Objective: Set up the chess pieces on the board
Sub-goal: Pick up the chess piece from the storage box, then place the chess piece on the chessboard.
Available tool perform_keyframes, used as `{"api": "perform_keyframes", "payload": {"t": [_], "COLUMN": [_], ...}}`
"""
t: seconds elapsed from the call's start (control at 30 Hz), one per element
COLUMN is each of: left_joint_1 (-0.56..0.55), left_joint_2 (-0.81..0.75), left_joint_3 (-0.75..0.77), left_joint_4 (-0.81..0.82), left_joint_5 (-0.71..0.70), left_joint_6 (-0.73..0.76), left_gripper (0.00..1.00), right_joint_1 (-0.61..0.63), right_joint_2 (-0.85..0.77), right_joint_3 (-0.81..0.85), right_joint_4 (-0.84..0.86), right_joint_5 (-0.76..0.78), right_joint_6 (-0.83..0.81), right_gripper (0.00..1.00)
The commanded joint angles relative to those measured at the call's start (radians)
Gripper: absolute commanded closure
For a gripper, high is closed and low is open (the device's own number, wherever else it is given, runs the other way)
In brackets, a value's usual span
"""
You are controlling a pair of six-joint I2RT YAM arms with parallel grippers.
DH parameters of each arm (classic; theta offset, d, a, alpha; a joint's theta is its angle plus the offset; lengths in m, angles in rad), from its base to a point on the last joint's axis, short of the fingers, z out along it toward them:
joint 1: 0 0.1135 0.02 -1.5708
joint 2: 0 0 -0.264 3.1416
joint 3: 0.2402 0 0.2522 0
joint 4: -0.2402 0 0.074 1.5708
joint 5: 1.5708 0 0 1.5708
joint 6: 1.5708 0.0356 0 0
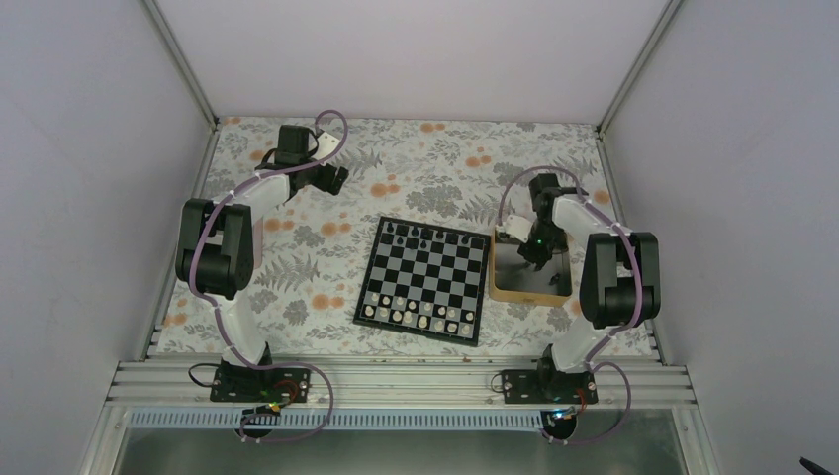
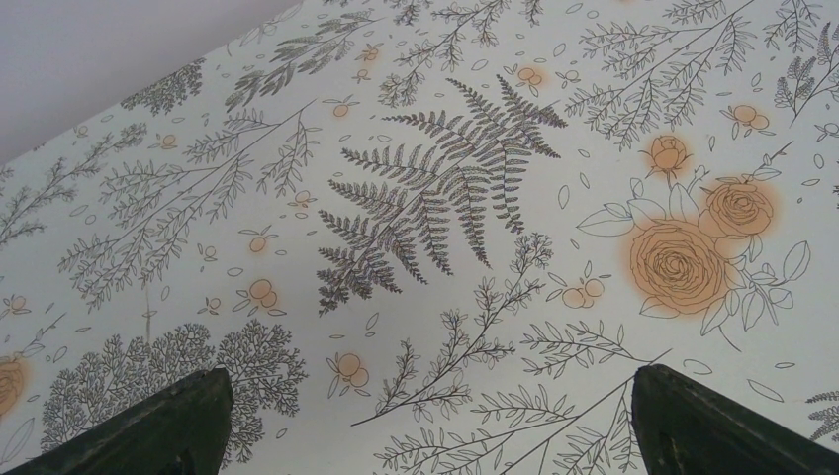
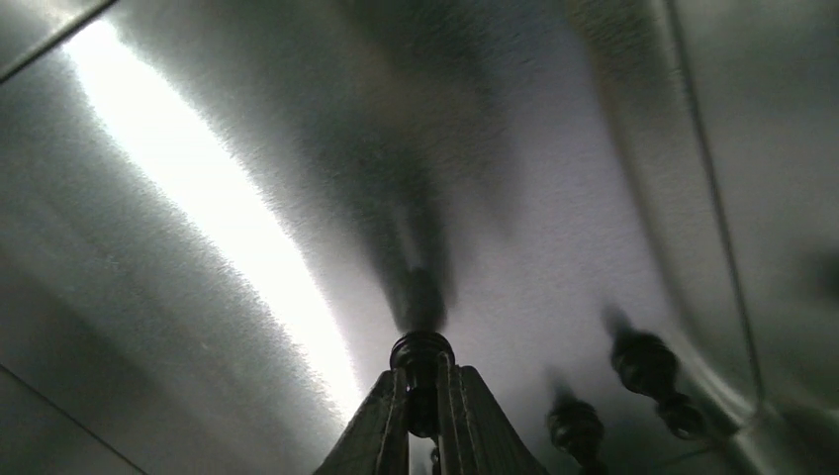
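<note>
Pickup in hand, judging by the tray: right jaws down inside it, clenched tight on one black chessman, pinched just under its rounded head between the two fingertips with almost no gap showing. Looks a narrow, high hold, likely to pivot if jolted. Cannot tell whether lifted off the grey floor yet, nor which rank of piece.

Lift straight up and slowly, clear of the tan rim, before swinging left toward the board, just beside the tray. Keep the wrist level so as not to twist the piece in the pinch. Steer away from the two other black pieces lying on the floor close by, low and to the right in the right wrist view. Aim for a vacant square in the far ranks, among the black men standing there; leave the white chessmen along the near ranks alone. Lower until the base touches, then release, and back off upward rather than sideways to avoid toppling neighbours.

Left jaws spread wide, released, holding nothing and touching nothing; fingers at the lower corners of the left wrist view, hovering above the flowered cloth of the table, well apart from the board, off at the far left.
</note>
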Motion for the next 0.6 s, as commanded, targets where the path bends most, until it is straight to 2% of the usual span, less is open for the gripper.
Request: {"api": "perform_keyframes", "payload": {"t": [0.0,0.1,0.3,0.57], "left_joint_1": [-0.001,-0.001,0.0,-0.001], "left_joint_2": [-0.003,-0.004,-0.005,-0.012], "left_joint_3": [0.017,0.013,0.012,0.011], "left_joint_4": [0.01,0.013,0.012,0.012], "left_joint_5": [0.008,0.01,0.014,0.009], "left_joint_6": [-0.003,-0.002,-0.001,0.0], "left_gripper": [0.0,0.0,0.0,0.0], "right_joint_1": [0.018,0.058,0.216,0.427], "right_joint_2": [-0.046,-0.068,-0.038,0.122], "right_joint_3": [0.085,0.163,0.372,0.563], "right_joint_4": [-0.052,-0.104,-0.202,-0.233], "right_joint_5": [0.023,0.033,0.05,-0.018], "right_joint_6": [0.008,0.013,0.032,0.035], "right_gripper": [0.96,0.96,0.96,0.94]}}
